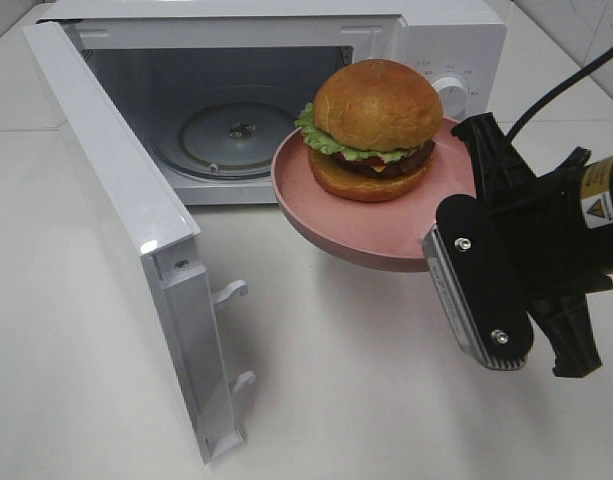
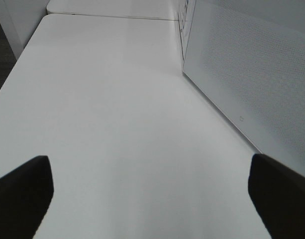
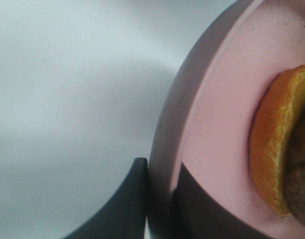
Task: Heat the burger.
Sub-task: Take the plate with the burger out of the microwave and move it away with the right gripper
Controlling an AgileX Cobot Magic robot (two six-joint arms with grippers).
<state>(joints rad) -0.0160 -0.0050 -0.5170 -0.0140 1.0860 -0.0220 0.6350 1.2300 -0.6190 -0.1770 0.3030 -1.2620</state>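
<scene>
Burger on pink plate, before open microwave.

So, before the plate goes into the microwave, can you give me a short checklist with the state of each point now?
1. Microwave door open wide: ok.
2. Glass turntable inside free of other things: ok, as far as the high view shows.
3. Right gripper shut on the rim of the pink plate: ok, one finger on each side of the rim.
4. Burger upright and inside the plate rim: ok.
5. Plate level: not ok, it looks slightly tilted in the high view.
6. Left gripper open, holding nothing: ok. Whether it is clear of the door swing: cannot tell.
</scene>
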